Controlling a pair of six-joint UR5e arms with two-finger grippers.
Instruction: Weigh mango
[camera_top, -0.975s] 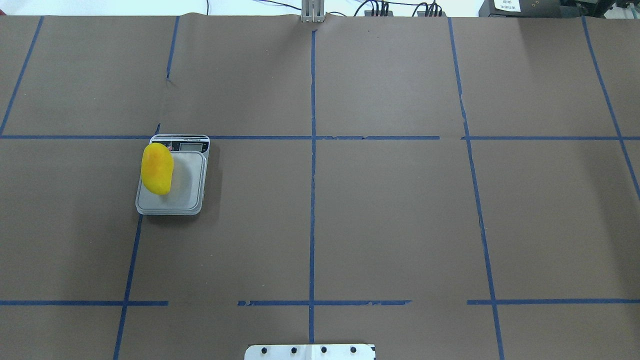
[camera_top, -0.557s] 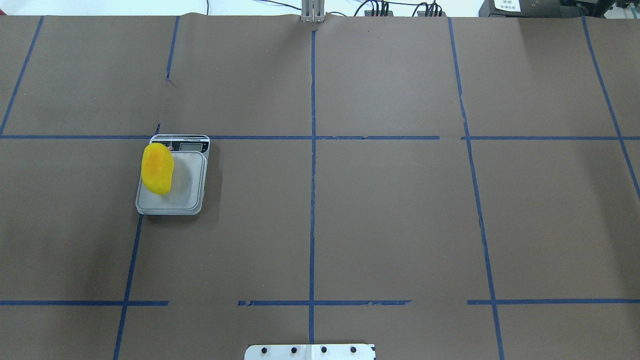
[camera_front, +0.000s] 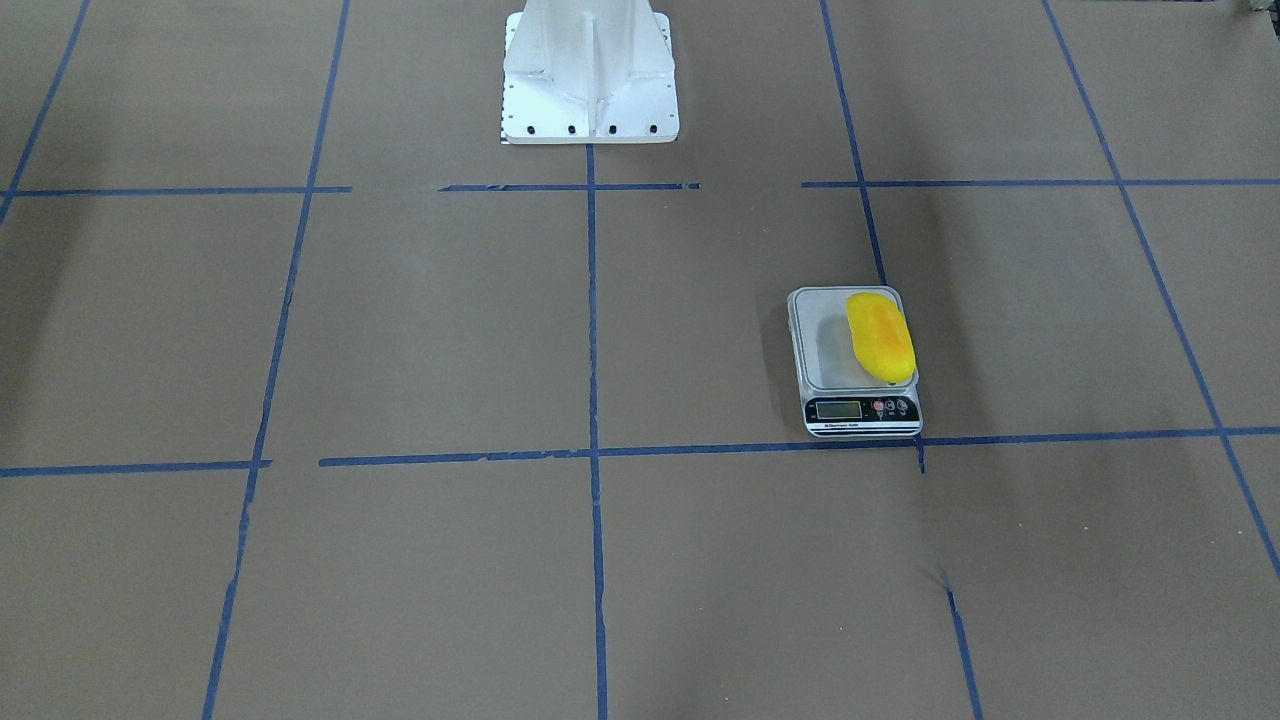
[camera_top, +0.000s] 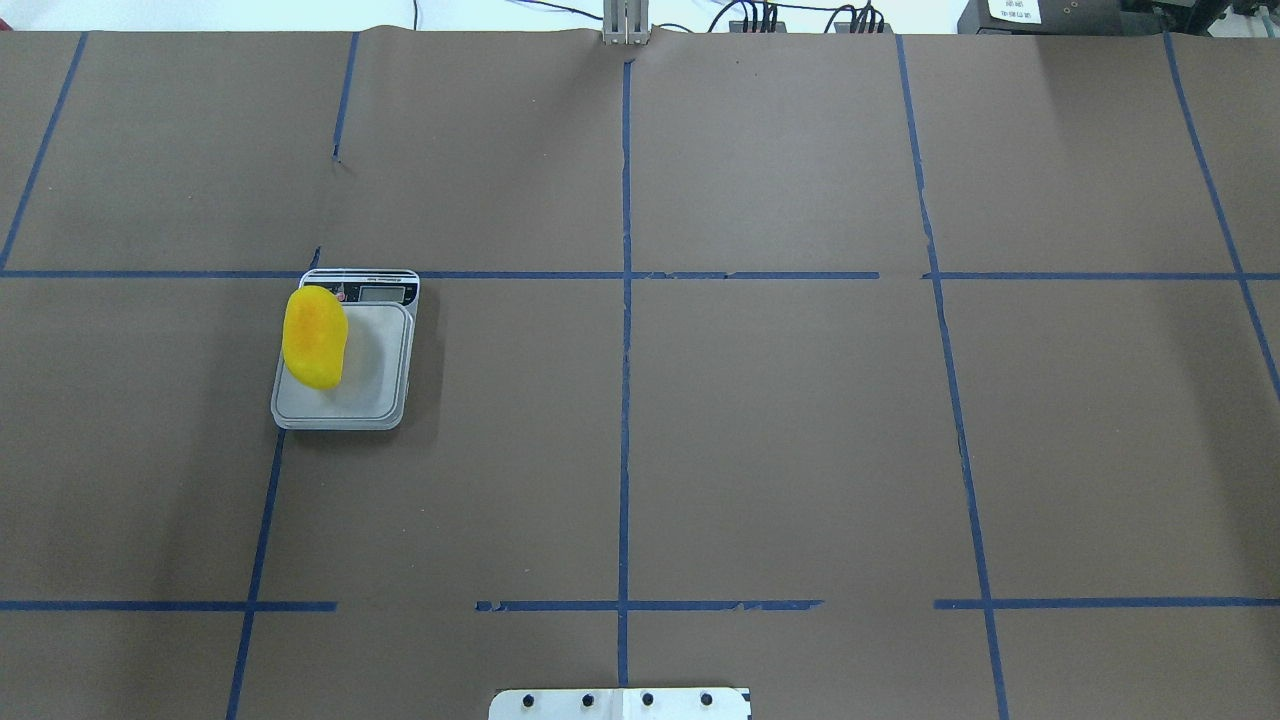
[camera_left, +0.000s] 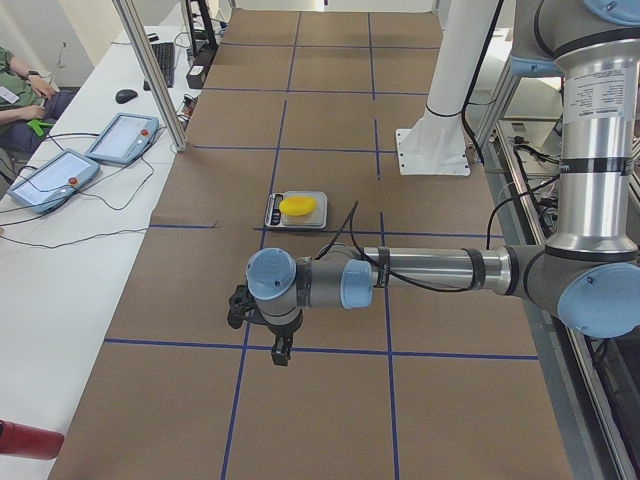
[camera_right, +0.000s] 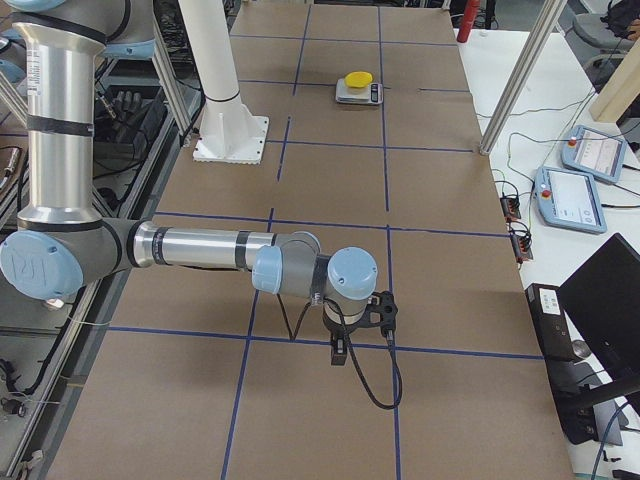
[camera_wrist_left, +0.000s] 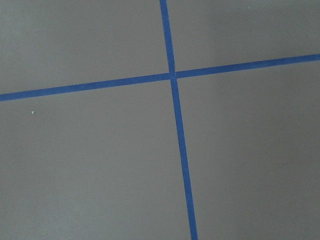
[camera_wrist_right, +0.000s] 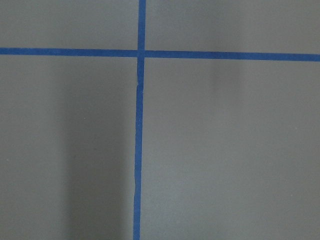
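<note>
mango (camera_top: 314, 337) lies on scale (camera_top: 372, 395), along its left edge, one end by the display (camera_top: 385, 293) | risk: a nudge rolls it off that edge, or overhang spoils the reading | my left hand (camera_left: 283, 350) and right hand (camera_right: 338, 352): open or closed, I cannot tell; both well apart from scale | desk (camera_top: 780, 450) stretches wide to scale's right

yellow-orange mango (camera_top: 314, 337), silver scale (camera_top: 370, 395), brown table (camera_top: 780, 430), blue tape grid (camera_top: 624, 400)

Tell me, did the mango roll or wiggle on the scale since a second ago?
No. In the overhead view the mango lies on the same left part of the scale, its far end beside the display, just as before.
</note>
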